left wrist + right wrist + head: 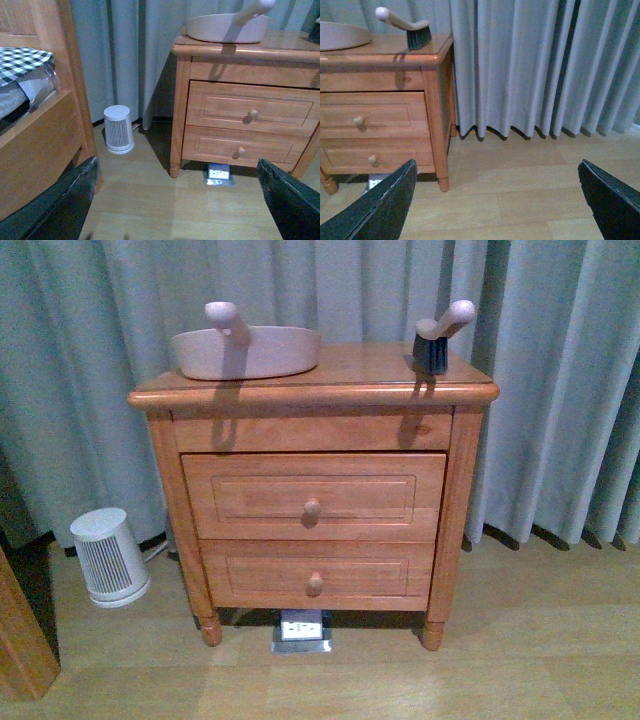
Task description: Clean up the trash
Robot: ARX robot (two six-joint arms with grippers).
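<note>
Trash: no view shows where it lies or which way it points. The left gripper (176, 162) gapes wide, holding nothing, and the right gripper (496, 163) likewise. On the glossy wooden nightstand (370, 368), a smooth, rounded pinkish dustpan (245, 352) sits at eleven o'clock, a dark-bristled brush (432, 352) at one o'clock.

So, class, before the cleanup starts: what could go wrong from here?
No tissue wad shows in any view, so it must be found first. The brush stands on its bristles near the nightstand's right edge; a careless nudge could topple it off. The dustpan sits near the front edge too.
</note>
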